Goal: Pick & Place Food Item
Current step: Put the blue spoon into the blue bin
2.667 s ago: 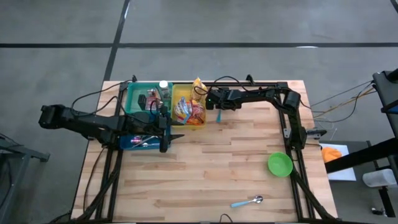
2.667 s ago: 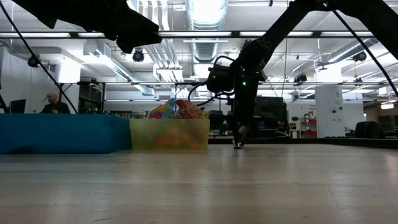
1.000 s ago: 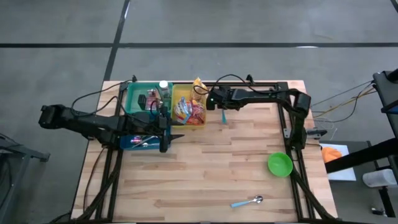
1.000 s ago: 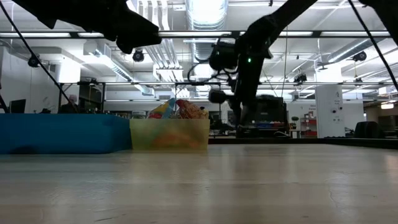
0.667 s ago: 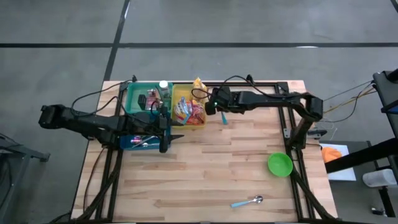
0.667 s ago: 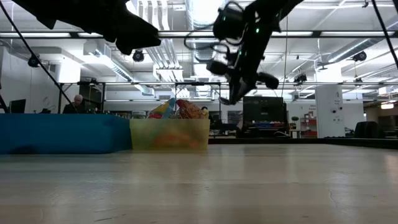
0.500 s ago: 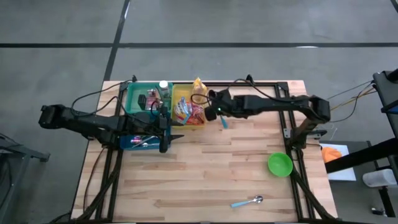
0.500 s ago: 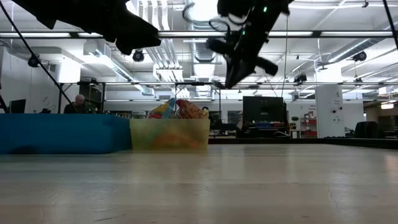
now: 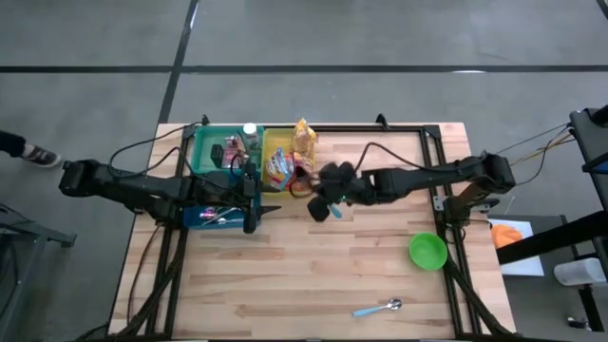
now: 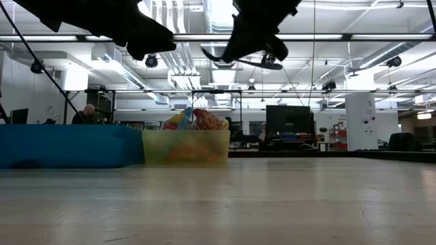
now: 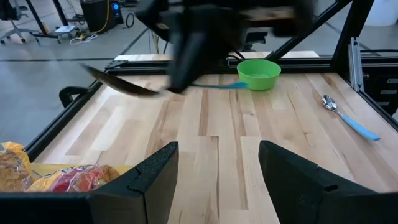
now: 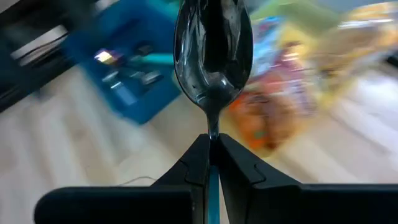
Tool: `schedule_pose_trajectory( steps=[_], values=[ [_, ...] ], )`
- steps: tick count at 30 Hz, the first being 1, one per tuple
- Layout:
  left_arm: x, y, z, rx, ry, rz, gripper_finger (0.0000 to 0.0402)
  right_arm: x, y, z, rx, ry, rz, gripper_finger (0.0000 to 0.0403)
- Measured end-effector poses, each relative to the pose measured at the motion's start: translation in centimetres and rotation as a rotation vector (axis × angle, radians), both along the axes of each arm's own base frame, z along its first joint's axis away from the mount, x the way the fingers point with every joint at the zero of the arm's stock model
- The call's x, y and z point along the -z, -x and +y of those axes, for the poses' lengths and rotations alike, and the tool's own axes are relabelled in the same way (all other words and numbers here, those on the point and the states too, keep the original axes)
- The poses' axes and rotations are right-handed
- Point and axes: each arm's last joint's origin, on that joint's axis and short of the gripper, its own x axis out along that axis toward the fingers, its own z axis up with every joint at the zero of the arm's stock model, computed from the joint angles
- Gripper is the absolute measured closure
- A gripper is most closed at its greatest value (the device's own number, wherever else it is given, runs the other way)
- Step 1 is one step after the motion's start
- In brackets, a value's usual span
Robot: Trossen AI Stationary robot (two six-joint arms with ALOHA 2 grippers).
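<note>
My work surface was a table (image 9: pixel 313 266) of pale wooden planks. Along its far edge sat a green bin (image 9: pixel 207 145) and a yellow bin (image 9: pixel 275 142) of snack packets, side by side, with a blue bin in front of the green one. Nearer my right side lay a green bowl (image 9: pixel 427 251) and a blue-handled spoon (image 9: pixel 377 308), apart from each other.

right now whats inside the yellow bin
The yellow bin holds colourful snack packets, heaped above its rim. Whatever lies beneath them is covered, and the right tool hides its near corner from above.
</note>
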Motion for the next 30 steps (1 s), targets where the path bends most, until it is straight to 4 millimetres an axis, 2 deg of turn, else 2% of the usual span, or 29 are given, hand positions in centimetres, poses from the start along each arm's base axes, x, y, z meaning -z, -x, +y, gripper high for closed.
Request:
schedule_pose_trajectory(
  steps=[7, 14, 22, 30],
  values=[
    [0.0, 0.0, 0.0, 0.0, 0.0, 0.003, 0.0177, 1.5, -1.7, 2.3, -0.226, -0.035, -0.018, 0.0384],
    [0.2, 0.1, 0.0, 0.0, -0.001, 0.02, 0.0177, 4.6, -3.6, 3.1, -0.334, -0.113, 0.019, 0.0384],
    [0.2, 0.1, 0.0, 0.0, -0.001, 0.023, 0.0177, 8.9, -5.1, 3.5, -0.371, -0.162, 0.105, 0.0384],
    [0.3, 0.1, 0.0, 0.0, -0.001, 0.029, 0.0177, 12.7, -6.7, 3.9, -0.395, -0.188, 0.113, 0.0384]
  ],
)
